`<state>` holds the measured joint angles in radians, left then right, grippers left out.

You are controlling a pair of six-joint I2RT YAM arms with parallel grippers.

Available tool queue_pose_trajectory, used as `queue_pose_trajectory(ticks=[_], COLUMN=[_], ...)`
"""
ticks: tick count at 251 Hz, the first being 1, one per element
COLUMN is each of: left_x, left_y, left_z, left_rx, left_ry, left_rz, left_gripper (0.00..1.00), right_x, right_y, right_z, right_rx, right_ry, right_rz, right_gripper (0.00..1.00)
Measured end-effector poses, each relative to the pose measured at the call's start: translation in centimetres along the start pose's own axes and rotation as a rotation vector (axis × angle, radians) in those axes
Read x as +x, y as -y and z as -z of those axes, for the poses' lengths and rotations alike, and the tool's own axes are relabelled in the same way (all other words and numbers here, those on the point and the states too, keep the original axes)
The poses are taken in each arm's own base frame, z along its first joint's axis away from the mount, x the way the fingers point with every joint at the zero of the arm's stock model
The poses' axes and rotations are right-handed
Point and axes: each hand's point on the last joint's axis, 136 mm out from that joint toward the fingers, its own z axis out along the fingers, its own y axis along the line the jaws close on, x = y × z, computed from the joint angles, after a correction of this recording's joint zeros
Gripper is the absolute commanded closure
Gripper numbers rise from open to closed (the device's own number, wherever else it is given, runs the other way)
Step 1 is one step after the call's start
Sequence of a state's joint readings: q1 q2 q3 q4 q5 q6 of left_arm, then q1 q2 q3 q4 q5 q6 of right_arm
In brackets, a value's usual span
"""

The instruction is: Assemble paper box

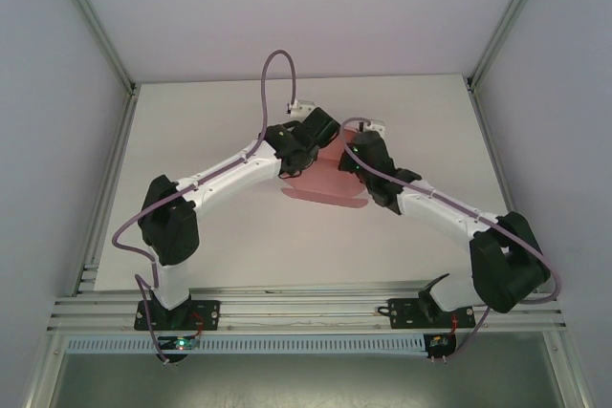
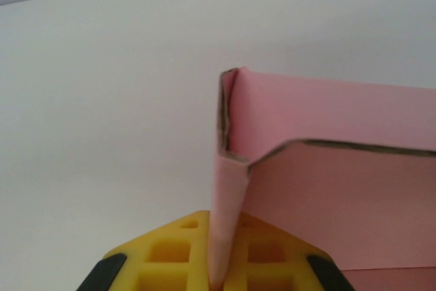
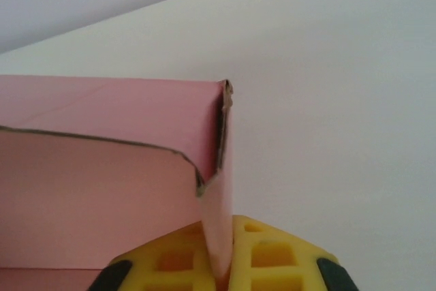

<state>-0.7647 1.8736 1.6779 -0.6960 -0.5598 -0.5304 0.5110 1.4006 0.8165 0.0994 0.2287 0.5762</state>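
Paper box (image 1: 323, 186): held above table (image 1: 191, 140), near its centre, between both arms. Left end wall upright inside left gripper (image 2: 218, 281); right end wall upright inside right gripper (image 3: 219, 277). Long wall behind.

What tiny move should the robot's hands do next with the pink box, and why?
Probably nudge both ends gently inward, toward each other. The left gripper and the right gripper each pinch one upright end of the paper box. Its corners look loose, with dark gaps along the folds, so a small squeeze might close them.
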Motion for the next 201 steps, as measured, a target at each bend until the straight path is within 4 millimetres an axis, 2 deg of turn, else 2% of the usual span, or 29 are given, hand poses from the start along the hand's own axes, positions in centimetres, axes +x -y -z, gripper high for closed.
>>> queue_pose_trajectory(ticks=[20, 36, 54, 65, 72, 75, 81, 84, 112, 147, 177, 201], left_x=[1.0, 1.5, 1.4, 1.1, 0.8, 0.7, 0.5, 0.4, 0.1, 0.2, 0.6, 1.7], left_y=[0.7, 0.6, -0.3, -0.9, -1.3, -1.3, -1.5, -1.6, -1.6, -1.4, -1.3, -1.6], left_z=[-0.3, -0.6, -0.8, -0.7, -0.7, -0.7, -0.6, -0.6, -0.2, -0.2, -0.3, -0.6], left_rx=[0.066, 0.106, 0.119, 0.119, 0.116, 0.117, 0.116, 0.116, 0.131, 0.149, 0.182, 0.231], left_ry=[-0.023, -0.037, -0.044, -0.040, -0.035, -0.033, -0.028, -0.026, -0.015, -0.016, -0.026, -0.054], left_rz=[-0.041, -0.053, -0.056, -0.059, -0.059, -0.059, -0.061, -0.063, -0.118, -0.225, -0.326, -0.460], left_gripper=[1.00, 1.00, 1.00, 1.00, 1.00, 1.00, 1.00, 1.00, 1.00, 1.00, 1.00, 1.00], right_x=[0.3, 0.5, 0.4, 0.3, 0.1, 0.1, 0.0, 0.0, -0.2, -1.6, -3.2, -3.8], right_y=[0.5, 0.2, -1.3, -2.3, -3.1, -3.4, -3.9, -4.1, -5.6, -5.6, -4.1, -1.6], right_z=[-0.3, -0.4, -0.2, 0.1, 0.4, 0.5, 0.7, 0.8, 2.3, 5.5, 8.5, 10.7], right_rx=[-0.091, -0.162, -0.267, -0.327, -0.372, -0.388, -0.419, -0.430, -0.521, -0.519, -0.442, -0.340], right_ry=[-0.013, -0.036, -0.058, -0.064, -0.068, -0.071, -0.073, -0.075, -0.086, -0.050, 0.025, 0.083], right_rz=[-0.038, -0.052, -0.064, -0.068, -0.071, -0.078, -0.076, -0.079, -0.062, -0.048, -0.023, -0.006], right_gripper=[0.76, 0.62, 0.60, 0.53, 0.41, 0.32, 0.05, 0.02, 0.01, 0.01, 0.02, 0.01])
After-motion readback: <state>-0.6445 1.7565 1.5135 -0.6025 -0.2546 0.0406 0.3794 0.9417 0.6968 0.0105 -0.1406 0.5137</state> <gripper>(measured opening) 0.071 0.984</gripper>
